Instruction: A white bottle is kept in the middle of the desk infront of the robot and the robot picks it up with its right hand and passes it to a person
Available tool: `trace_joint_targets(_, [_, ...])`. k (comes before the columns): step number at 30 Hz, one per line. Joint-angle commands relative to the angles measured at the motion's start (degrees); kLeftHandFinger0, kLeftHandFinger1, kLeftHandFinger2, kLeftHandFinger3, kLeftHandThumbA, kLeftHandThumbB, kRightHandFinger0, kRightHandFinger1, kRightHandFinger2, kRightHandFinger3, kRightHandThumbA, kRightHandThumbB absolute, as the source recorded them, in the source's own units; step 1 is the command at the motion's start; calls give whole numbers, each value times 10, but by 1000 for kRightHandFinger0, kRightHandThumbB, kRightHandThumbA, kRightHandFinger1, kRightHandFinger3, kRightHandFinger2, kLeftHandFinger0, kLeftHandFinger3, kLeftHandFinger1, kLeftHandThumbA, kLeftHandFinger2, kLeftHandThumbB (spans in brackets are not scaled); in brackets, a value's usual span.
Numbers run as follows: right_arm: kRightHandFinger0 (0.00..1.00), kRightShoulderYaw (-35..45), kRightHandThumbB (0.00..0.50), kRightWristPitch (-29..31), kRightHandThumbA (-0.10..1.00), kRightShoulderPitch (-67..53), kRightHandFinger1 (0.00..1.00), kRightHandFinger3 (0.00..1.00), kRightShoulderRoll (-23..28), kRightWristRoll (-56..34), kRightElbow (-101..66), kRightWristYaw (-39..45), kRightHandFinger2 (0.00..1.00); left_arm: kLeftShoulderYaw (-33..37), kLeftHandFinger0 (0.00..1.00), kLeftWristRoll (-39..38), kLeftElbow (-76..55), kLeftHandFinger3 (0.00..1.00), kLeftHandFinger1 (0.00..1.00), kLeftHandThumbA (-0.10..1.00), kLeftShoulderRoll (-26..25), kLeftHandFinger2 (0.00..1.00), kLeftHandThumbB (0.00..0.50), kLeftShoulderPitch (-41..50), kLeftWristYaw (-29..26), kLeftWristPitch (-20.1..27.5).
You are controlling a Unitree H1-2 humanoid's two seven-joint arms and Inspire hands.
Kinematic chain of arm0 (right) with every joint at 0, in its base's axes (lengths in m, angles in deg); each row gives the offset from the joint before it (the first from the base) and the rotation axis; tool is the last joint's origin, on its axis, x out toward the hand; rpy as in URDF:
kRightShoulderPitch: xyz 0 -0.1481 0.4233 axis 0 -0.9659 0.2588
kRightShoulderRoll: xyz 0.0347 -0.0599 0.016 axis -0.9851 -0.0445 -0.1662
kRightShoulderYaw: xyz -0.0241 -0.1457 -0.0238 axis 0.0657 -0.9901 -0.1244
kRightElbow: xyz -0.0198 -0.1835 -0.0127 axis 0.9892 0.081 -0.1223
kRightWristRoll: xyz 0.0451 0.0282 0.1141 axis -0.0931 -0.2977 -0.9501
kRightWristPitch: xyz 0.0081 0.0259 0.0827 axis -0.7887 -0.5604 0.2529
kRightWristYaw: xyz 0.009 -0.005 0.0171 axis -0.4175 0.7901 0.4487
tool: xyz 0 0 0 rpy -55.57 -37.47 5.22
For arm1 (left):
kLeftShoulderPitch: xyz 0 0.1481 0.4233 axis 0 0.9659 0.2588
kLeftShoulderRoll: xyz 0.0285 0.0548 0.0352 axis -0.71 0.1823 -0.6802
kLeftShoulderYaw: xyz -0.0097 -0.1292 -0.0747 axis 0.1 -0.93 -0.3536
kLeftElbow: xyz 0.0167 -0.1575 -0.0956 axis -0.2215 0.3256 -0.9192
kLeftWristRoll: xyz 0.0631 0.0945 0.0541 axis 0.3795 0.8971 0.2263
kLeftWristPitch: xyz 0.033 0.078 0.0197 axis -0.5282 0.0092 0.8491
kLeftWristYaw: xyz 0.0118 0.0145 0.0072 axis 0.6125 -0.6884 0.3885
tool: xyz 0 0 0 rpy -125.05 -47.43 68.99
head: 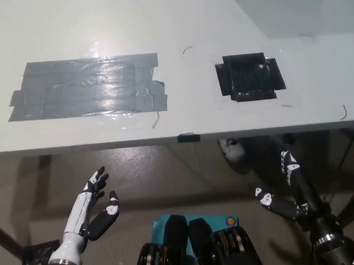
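Observation:
No white bottle shows anywhere in the head view. My black right hand [290,189] hangs below the desk's front edge at the lower right, fingers spread and holding nothing. My white left hand [94,202] rests at the lower left, also under the desk level, open with fingers apart. The white desk [177,25] fills the upper half of the picture.
A large patch of grey tape [85,87] lies on the desk's left half. A black square patch [249,76] sits on its right half. A small black clip [187,136] is on the front edge. A white object [232,150] shows on the floor under the desk.

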Motion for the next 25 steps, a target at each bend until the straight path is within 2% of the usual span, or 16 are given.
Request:
trace_joint_targets(1, [1000, 2, 249, 54, 648, 20, 1000, 1000, 4, 14, 12, -11, 1000, -1, 1000, 4, -7, 1000, 1000, 275, -11, 1000, 43, -12, -2, 20])
trace_joint_targets(5, [1000, 2, 233, 53, 626, 21, 1000, 1000, 2, 13, 19, -8, 1000, -1, 1000, 2, -5, 1000, 1000, 288, -11, 1000, 61, -13, 1, 18])
trace_joint_targets(7, [1000, 1, 224, 52, 608, 21, 1000, 1000, 3, 13, 21, -5, 1000, -1, 1000, 0, -2, 1000, 1000, 264, -11, 1000, 50, -13, 2, 20])
trace_joint_targets(10, [1000, -1, 228, 43, 613, 20, 1000, 1000, 3, 15, 17, -3, 1000, -3, 969, -6, -3, 1000, 1000, 257, -11, 1000, 62, -12, 6, 15])
trace_joint_targets(25, [1000, 0, 211, 27, 607, 22, 1000, 1000, 5, 10, 12, 4, 1000, 1, 983, -1, -7, 1000, 1000, 169, -11, 1000, 69, -12, 4, 13])
